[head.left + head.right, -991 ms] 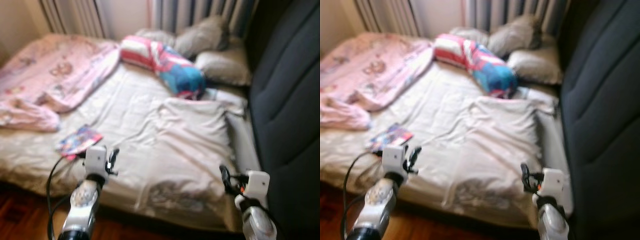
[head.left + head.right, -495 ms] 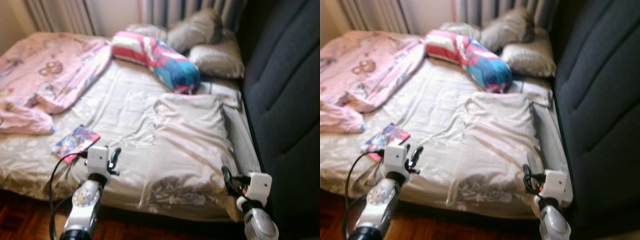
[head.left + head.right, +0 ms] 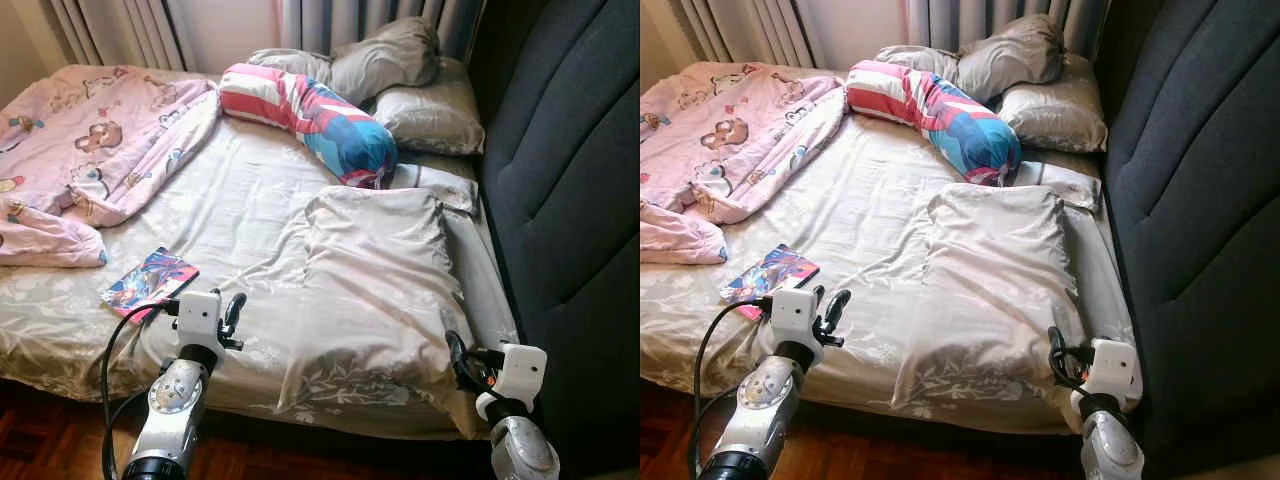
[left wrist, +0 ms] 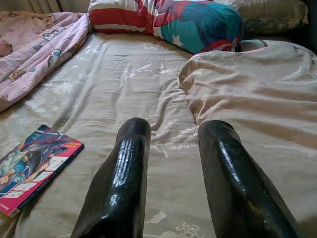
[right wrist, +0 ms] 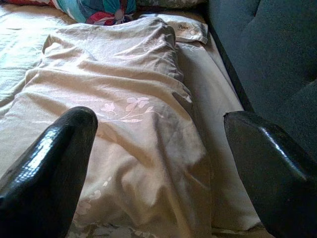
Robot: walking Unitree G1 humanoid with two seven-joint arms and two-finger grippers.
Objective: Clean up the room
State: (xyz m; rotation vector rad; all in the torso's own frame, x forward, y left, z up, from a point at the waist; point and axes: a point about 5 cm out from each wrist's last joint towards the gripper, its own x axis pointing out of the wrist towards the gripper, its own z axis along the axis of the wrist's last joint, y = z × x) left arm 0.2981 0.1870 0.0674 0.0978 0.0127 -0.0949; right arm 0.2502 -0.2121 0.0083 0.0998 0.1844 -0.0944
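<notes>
Our left claw (image 4: 171, 136) and right claw (image 5: 158, 131) hang released, empty, above the unmade bed (image 3: 250, 200) with its crumpled beige pillow (image 3: 375, 270).

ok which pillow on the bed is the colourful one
The long bolster pillow, striped red and white with blue, lying across the bed; the other pillows are plain beige or grey.

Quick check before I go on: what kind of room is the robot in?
A bedroom, most likely: a bed with pillows by a padded headboard, a pink blanket, and curtains behind.
</notes>
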